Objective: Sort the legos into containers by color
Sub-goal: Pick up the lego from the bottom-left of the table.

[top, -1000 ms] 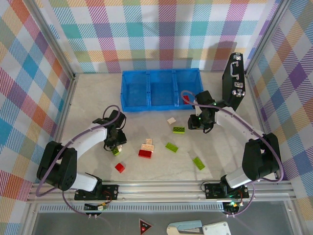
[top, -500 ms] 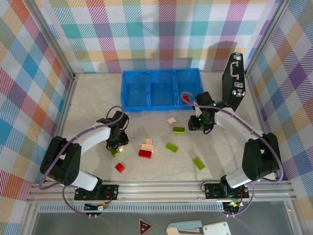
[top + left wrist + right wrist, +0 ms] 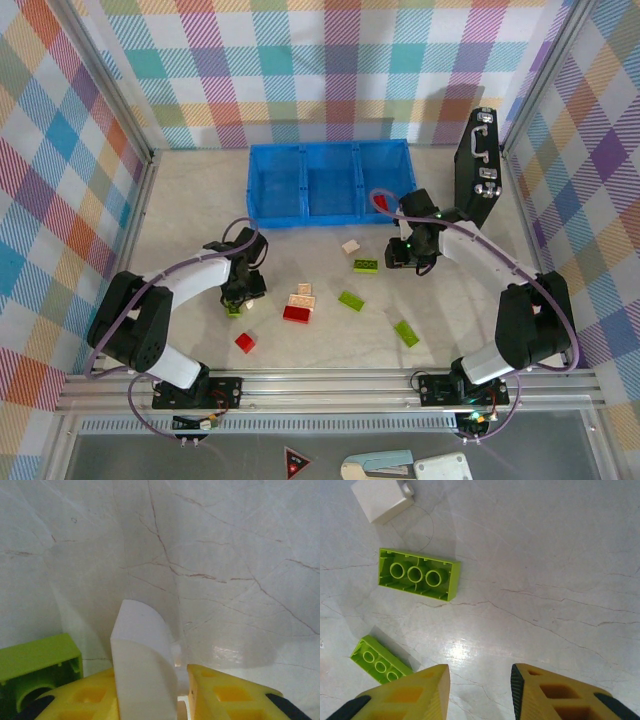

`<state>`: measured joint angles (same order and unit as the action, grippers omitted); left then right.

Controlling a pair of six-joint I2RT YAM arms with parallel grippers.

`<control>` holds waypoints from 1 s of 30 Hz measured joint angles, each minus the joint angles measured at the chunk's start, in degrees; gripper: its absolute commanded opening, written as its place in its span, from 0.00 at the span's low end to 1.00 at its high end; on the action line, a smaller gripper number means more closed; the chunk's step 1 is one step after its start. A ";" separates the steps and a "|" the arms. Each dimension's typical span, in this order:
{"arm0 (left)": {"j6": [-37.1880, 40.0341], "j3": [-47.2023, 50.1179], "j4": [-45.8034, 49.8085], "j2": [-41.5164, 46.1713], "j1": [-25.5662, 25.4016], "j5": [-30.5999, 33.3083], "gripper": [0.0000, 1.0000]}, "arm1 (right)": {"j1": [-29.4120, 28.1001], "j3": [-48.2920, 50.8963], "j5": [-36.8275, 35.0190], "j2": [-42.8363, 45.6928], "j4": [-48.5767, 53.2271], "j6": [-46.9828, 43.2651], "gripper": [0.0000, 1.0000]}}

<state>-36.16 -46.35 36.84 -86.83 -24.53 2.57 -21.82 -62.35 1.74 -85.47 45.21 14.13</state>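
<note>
Looking from the left, I have the left end effector (image 3: 238, 298) low over the desk (image 3: 190, 220). Its wrist view shows the yellow fingers (image 3: 225, 695) closing around a white lego (image 3: 142, 650) that stands up between them, with a lime lego (image 3: 35, 662) just beside it on the desk. To the right, loose legos lie scattered across the near middle: a small red lego (image 3: 245, 342), a larger red brick (image 3: 296, 313) touching cream pieces (image 3: 303, 294), and lime bricks (image 3: 350, 299) further right. Beyond them, the blue tray (image 3: 252, 190) sits at the far centre with its three compartments side by side. The right end effector (image 3: 402, 255) hovers just near of the tray's right end. Its fingers (image 3: 547, 697) are a little apart, with bare desk between them, and an upturned lime piece (image 3: 417, 575) lies ahead. A black case (image 3: 478, 165) stands at the far right.
</note>
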 measured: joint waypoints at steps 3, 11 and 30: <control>0.20 -0.04 -0.02 -0.22 -0.26 -0.09 0.31 | 0.00 0.02 -0.02 0.52 0.00 0.02 0.38; 1.05 -0.44 -0.15 -0.22 -0.59 -0.13 0.26 | 0.00 0.55 -0.20 1.77 0.11 0.02 0.38; 7.32 -12.46 2.45 0.61 -0.59 0.50 0.24 | 0.00 1.66 -1.31 4.42 1.27 0.00 0.37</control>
<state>-28.84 -58.81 39.29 -86.21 -25.12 3.07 -21.82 -60.69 0.43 -81.06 46.48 14.13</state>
